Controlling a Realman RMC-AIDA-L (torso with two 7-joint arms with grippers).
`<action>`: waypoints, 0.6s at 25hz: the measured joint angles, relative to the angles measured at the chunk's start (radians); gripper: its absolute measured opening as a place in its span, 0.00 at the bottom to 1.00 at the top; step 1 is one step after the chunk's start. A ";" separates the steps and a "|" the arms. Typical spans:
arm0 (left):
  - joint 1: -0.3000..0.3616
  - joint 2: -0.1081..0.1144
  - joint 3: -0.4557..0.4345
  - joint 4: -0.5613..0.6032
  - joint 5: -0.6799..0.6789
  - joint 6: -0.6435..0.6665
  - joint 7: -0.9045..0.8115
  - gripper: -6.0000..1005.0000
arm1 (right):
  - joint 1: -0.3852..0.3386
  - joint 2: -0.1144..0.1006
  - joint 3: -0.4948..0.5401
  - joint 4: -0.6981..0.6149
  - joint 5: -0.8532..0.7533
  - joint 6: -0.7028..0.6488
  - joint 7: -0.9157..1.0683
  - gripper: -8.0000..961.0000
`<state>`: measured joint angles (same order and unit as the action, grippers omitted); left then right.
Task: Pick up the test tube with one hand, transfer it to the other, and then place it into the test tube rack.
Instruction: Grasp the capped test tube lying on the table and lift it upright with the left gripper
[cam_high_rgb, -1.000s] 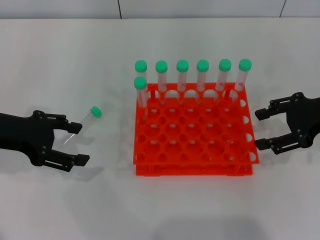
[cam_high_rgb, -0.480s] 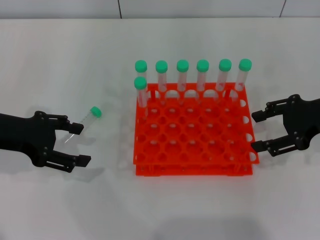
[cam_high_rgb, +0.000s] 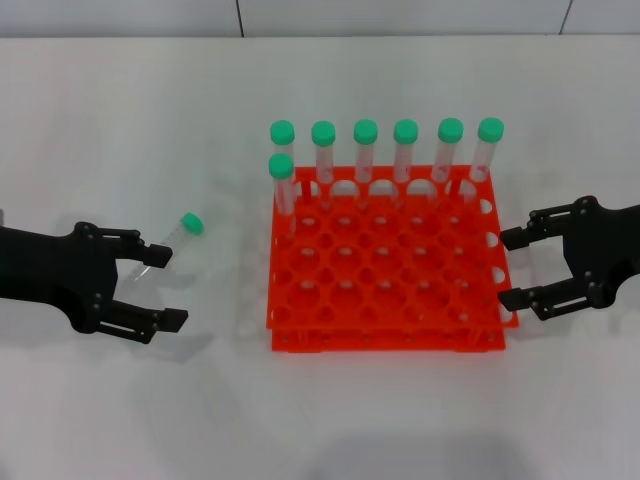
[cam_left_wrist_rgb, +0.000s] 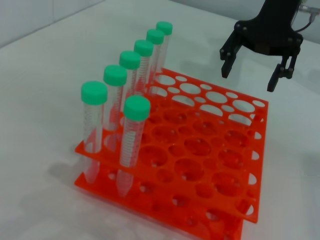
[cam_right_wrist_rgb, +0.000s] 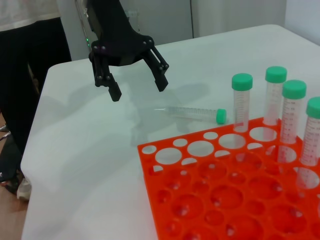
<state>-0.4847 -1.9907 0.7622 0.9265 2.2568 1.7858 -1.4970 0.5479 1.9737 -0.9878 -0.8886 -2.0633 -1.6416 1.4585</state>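
The test tube (cam_high_rgb: 172, 241), clear with a green cap, lies on the white table left of the orange test tube rack (cam_high_rgb: 300, 300). My left gripper (cam_high_rgb: 166, 288) is open, with its far finger over the tube's tapered end. It holds nothing. My right gripper (cam_high_rgb: 511, 269) is open and empty at the rack's right edge. The right wrist view shows the lying tube (cam_right_wrist_rgb: 192, 113), the left gripper (cam_right_wrist_rgb: 139, 90) hovering beyond its tip, and the rack (cam_right_wrist_rgb: 151, 172). The left wrist view shows the rack (cam_left_wrist_rgb: 210, 165) and the right gripper (cam_left_wrist_rgb: 248, 75) beyond it.
Several green-capped tubes (cam_high_rgb: 365, 150) stand upright in the rack's far row, and one more stands in the second row at its left end. They also show in the left wrist view (cam_left_wrist_rgb: 130, 135) and the right wrist view (cam_right_wrist_rgb: 272, 95). A person in dark trousers (cam_right_wrist_rgb: 30, 75) stands beyond the table's left end.
My left gripper has shifted slightly right toward the tube. My right gripper has moved a little left and nearer, closer to the rack's right edge. The tube has not moved.
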 joint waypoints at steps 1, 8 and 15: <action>0.000 -0.003 0.000 0.000 -0.001 0.000 0.002 0.87 | 0.000 0.001 0.000 0.001 0.000 0.000 -0.001 0.78; -0.002 -0.008 -0.004 0.013 -0.001 0.003 -0.034 0.87 | -0.009 0.008 0.000 0.001 0.005 0.000 -0.003 0.78; 0.024 -0.029 0.002 0.169 0.005 0.053 -0.209 0.87 | -0.023 0.012 0.010 -0.002 0.044 0.000 -0.033 0.78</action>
<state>-0.4605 -2.0202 0.7645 1.0954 2.2614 1.8384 -1.7056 0.5248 1.9859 -0.9775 -0.8903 -2.0196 -1.6413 1.4255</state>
